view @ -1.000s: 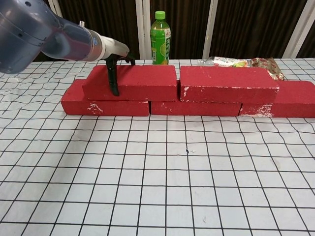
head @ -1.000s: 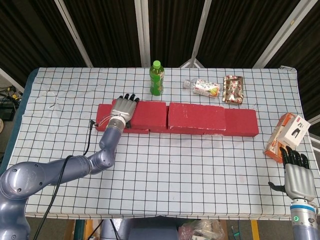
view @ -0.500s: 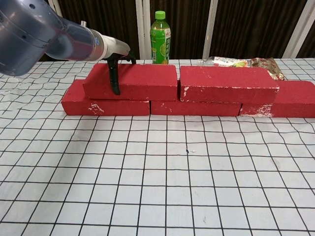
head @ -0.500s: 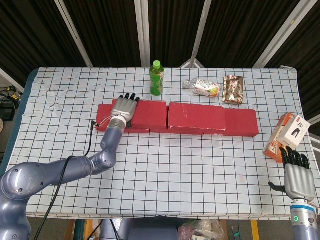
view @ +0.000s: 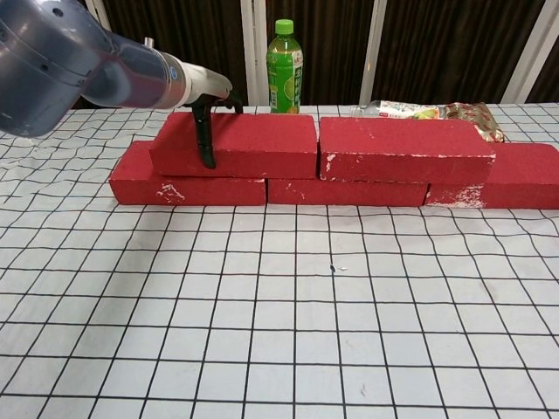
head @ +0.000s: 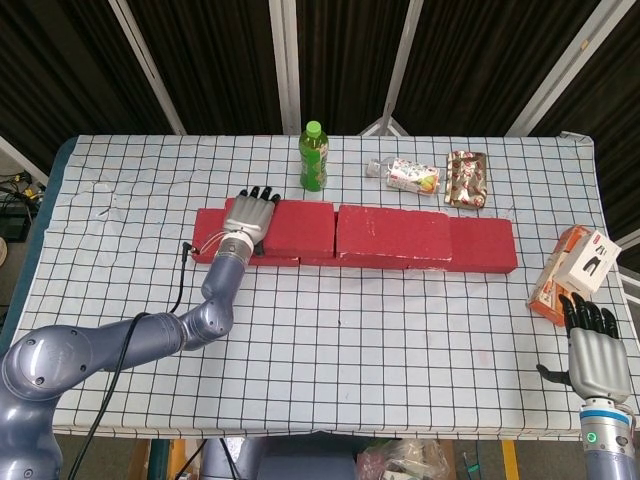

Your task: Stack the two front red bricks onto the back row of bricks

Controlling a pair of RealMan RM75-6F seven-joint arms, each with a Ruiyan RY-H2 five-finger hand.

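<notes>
Dark curtains and slanting white poles close off the far side of the room, and in front of them a table under a white grid-patterned cloth (head: 330,330) carries the whole job. Both front bricks already sit up on the back row of bricks (view: 348,191): the left upper brick (view: 249,144) and the right upper brick (view: 406,148) lie nearly end to end, a thin gap between them. The left hand (head: 249,216) lies across the left end of the left upper brick, fingers stretched over its top and a dark thumb hanging down its front face in the chest view; whether it squeezes the brick or merely rests on it I cannot tell. My worry is the letting go: if that thumb drags as the hand lifts away, it could pull the brick forward off the lower course, or skew it into its neighbour. A push too far to the right could also knock the right upper brick askew. The green drink bottle (head: 314,157) stands just behind the row and looks tippy should the brick slide backward. The right hand (head: 596,358) hovers well apart near the table's front corner, fingers extended and holding nothing, close to an orange and white carton (head: 570,272).
</notes>
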